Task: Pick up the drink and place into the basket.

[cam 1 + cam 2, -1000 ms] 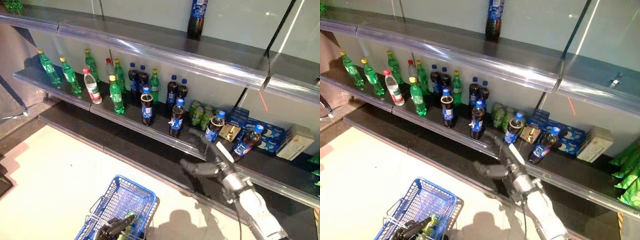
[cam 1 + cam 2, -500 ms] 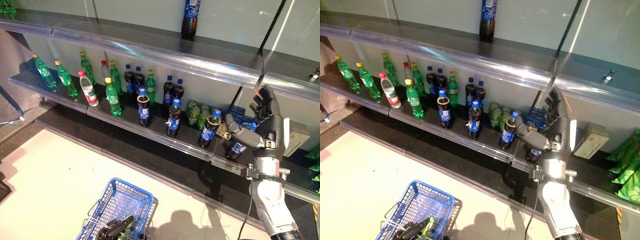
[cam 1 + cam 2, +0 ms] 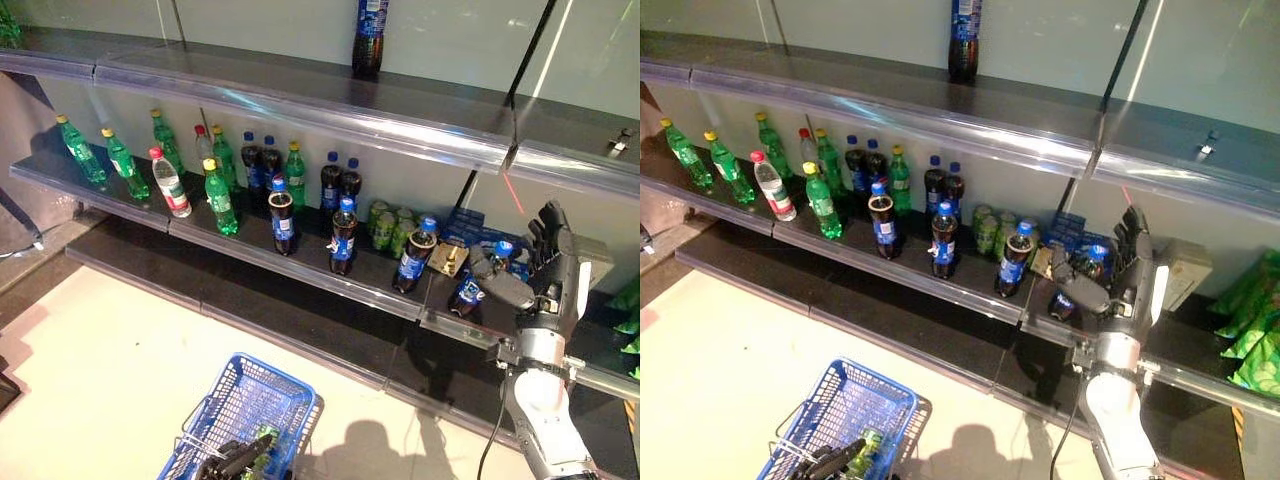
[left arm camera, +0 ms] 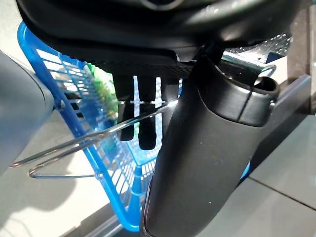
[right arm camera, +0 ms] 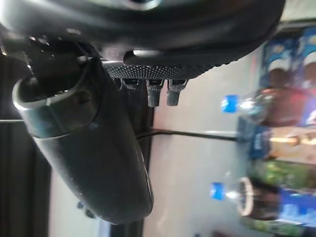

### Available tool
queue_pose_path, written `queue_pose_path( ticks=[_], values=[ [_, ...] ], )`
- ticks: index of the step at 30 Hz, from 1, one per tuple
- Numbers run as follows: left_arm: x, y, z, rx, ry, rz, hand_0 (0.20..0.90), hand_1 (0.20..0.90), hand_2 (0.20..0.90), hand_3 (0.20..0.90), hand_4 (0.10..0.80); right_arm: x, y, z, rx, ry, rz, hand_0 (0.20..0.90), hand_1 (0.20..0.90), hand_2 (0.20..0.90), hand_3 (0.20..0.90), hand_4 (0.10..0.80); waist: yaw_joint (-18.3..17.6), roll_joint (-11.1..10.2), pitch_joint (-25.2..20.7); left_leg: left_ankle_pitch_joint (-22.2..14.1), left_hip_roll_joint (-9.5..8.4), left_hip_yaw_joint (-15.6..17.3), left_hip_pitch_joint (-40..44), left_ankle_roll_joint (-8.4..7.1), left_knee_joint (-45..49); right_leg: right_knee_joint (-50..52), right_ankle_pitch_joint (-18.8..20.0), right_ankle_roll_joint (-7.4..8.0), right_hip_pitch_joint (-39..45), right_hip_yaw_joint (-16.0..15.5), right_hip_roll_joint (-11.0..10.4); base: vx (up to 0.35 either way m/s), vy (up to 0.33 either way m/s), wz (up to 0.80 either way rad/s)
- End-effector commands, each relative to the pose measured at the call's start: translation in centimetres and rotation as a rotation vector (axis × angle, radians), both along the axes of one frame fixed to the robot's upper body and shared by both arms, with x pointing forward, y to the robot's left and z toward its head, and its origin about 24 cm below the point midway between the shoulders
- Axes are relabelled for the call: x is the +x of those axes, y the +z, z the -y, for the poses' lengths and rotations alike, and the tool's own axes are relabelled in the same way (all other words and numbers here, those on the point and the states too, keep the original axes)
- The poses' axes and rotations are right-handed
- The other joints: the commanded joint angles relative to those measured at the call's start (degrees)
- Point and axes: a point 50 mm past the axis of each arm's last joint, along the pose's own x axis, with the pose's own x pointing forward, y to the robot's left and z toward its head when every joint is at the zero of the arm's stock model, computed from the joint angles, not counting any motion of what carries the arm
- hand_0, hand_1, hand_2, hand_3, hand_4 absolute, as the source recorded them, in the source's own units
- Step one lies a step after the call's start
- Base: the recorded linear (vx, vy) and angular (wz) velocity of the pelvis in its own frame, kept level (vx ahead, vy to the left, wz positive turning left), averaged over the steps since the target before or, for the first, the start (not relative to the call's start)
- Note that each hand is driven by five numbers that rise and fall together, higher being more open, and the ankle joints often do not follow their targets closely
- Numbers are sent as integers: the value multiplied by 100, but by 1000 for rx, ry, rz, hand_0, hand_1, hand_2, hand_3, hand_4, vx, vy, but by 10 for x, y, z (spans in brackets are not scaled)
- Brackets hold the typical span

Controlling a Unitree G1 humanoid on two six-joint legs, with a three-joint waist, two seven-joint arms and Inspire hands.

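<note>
In the left eye view a long dark shelf (image 3: 300, 262) carries rows of bottles, and the right robot hand (image 3: 548, 268) stands spread open and empty just beside a tilted cola bottle (image 3: 470, 288). In the left wrist view the left robot hand (image 4: 197, 148) curls around the wire handle of the blue basket (image 4: 116, 177). In the right wrist view the fingers (image 5: 158, 94) hold nothing; the bottle looks stiff, smooth and rather heavy, so I would grasp around its middle.

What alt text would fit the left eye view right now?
The right robot hand is raised with straight fingers beside a tilted dark cola bottle at the right of the middle shelf, not gripping it. Rows of green and dark bottles stand along that shelf; below, the left robot hand holds a blue basket.
</note>
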Motion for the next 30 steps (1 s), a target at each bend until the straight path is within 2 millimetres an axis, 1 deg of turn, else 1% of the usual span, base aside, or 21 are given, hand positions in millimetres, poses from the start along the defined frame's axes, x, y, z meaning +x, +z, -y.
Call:
queue_pose_path(
  ticks=[1,3,4,5,6,7,8,9,10,11,12,13,15,16,17,20,21,22,23,24,30],
  values=[
    [0,9,-15,105,-128,58,300,300,300,200,100,8,49,-2,-28,-15,277,900,900,900,900,800,211,241,237,-1101,26,338,422,-50,351,181,781,572,-942,-80,-409,-58,102,-9],
    [8,12,-21,122,-127,84,300,300,300,200,100,9,52,-5,-11,-28,317,900,900,900,900,800,185,287,427,-1092,30,371,227,36,553,936,595,554,-1337,-108,-372,-141,61,-17],
    [12,15,-24,133,-123,98,300,300,300,200,100,9,54,-6,-4,-34,335,900,900,900,900,800,162,294,519,-1093,17,344,112,60,672,1223,569,555,-1543,-66,-366,-201,13,-22],
    [21,18,-29,145,-106,117,300,300,300,200,100,10,55,-8,5,-42,359,900,900,900,900,800,130,304,665,-1094,-5,275,-30,77,822,1473,624,577,-1785,27,-414,-200,-33,-22],
    [31,22,-32,150,-83,144,300,300,300,200,100,11,57,-11,8,-52,384,900,900,900,900,800,113,310,817,-1092,-24,207,-170,71,953,1477,702,583,-1928,145,-527,-150,-35,-14],
    [31,22,-33,150,-82,145,300,300,300,200,100,12,57,-11,8,-53,385,900,900,900,900,800,110,308,822,-1099,-24,206,-180,72,969,1482,700,584,-1933,145,-528,-140,-86,-3],
    [43,26,-36,151,-63,175,300,300,300,200,100,14,59,-14,0,-63,412,900,900,900,900,800,108,326,960,-1108,-30,173,-285,44,1053,1292,789,592,-1952,240,-661,-97,-112,5],
    [49,29,-37,151,-60,195,300,300,300,200,100,16,62,-15,-9,-73,430,900,900,900,900,800,111,332,1044,-1136,-25,180,-326,21,1112,1165,927,612,-1969,287,-790,-119,-184,8],
    [55,31,-38,151,-58,213,300,300,300,200,100,17,66,-17,-16,-86,451,900,900,900,900,800,109,338,1123,-1193,-13,168,-335,-6,1164,1066,1150,660,-2052,370,-950,-85,-202,10],
    [60,33,-38,155,-53,228,300,300,300,200,100,20,71,-16,-14,-97,471,900,900,900,900,800,104,346,1205,-1234,59,182,-349,-30,1236,1103,1240,697,-2168,396,-1028,-97,-252,9],
    [64,36,-40,160,-44,237,300,300,300,200,100,24,76,-15,-9,-108,493,900,900,900,900,800,128,329,1255,-1254,145,219,-443,-65,1350,1016,1172,745,-2128,352,-1047,-86,-278,8],
    [64,36,-41,164,-34,236,300,300,300,200,100,27,80,-13,2,-112,498,900,900,900,900,800,160,299,1266,-1280,237,283,-512,-106,1467,908,1168,752,-2069,246,-1076,-76,-303,-1],
    [65,36,-40,160,-2,240,300,300,300,200,100,34,86,-12,37,-97,493,900,900,900,900,800,209,280,1324,-1236,397,287,-641,-173,1565,889,1043,756,-2041,111,-987,-56,-263,0],
    [67,37,-38,156,-6,246,300,300,300,200,100,34,88,-13,40,-97,500,900,900,900,900,800,232,281,1356,-1184,445,261,-676,-200,1531,897,976,720,-2032,69,-919,-61,-234,5],
    [70,37,-34,149,-24,258,300,300,300,200,100,33,93,-13,30,-99,520,900,900,900,900,800,270,270,1415,-1094,475,198,-755,-246,1483,878,902,651,-2022,7,-807,-80,-200,8],
    [74,38,-21,135,-47,298,300,300,300,200,100,32,101,-11,31,-113,566,900,900,900,900,800,310,265,1600,-908,487,35,-991,-334,1426,837,842,512,-2068,-85,-665,-98,-109,4],
    [75,38,-20,133,-48,302,300,300,300,200,100,33,102,-11,32,-114,571,900,900,900,900,800,310,268,1621,-887,486,19,-1021,-343,1426,842,840,500,-2086,-103,-658,-106,-17,4],
    [78,39,-16,126,-53,322,300,300,300,200,100,35,110,-11,36,-114,600,900,900,900,900,800,305,291,1726,-800,498,-27,-1143,-383,1422,891,817,436,-2174,-172,-628,-74,-1,5],
    [79,39,-15,126,-55,326,300,300,300,200,100,35,111,-11,35,-116,605,900,900,900,900,800,302,294,1741,-788,500,-33,-1161,-389,1422,901,813,425,-2190,-183,-625,-84,20,1],
    [80,39,-13,120,-60,340,300,300,300,200,100,36,115,-11,29,-129,626,900,900,900,900,800,290,315,1817,-763,499,-35,-1247,-409,1466,979,780,376,-2273,-242,-626,-33,31,-2],
    [88,42,-12,108,-48,369,300,300,300,200,100,37,127,-6,75,-223,713,900,900,900,900,800,171,381,2082,-843,502,68,-1624,-442,1971,1447,639,212,-2689,-265,-648,-19,57,4]
  ],
)
